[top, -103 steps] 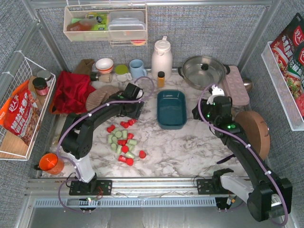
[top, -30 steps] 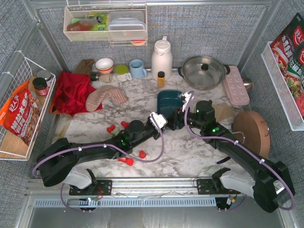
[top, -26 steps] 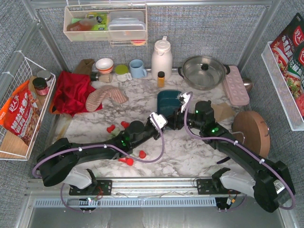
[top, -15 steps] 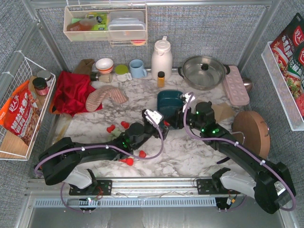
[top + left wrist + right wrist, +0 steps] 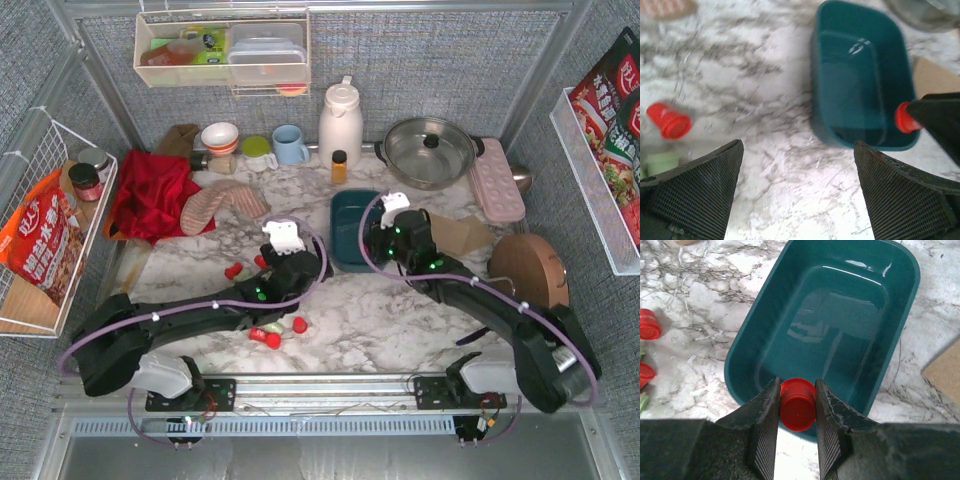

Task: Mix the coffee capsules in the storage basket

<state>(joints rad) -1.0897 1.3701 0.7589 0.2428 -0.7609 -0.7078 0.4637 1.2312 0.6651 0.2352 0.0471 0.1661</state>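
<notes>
Red capsule (image 5: 797,409) pinched by right gripper (image 5: 796,392) over basket (image 5: 754,340); left gripper (image 5: 797,165) spread wide.

Chinese characters mark the orange bag (image 5: 40,245) and the red packets (image 5: 612,100) — none clear enough to read.

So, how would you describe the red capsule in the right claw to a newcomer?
On the marble table, find the dark teal storage basket in front of the white jug. At its rim the right claw pinches one red capsule. Only this capsule is off the table; the other capsules lie loose on the marble.
</notes>
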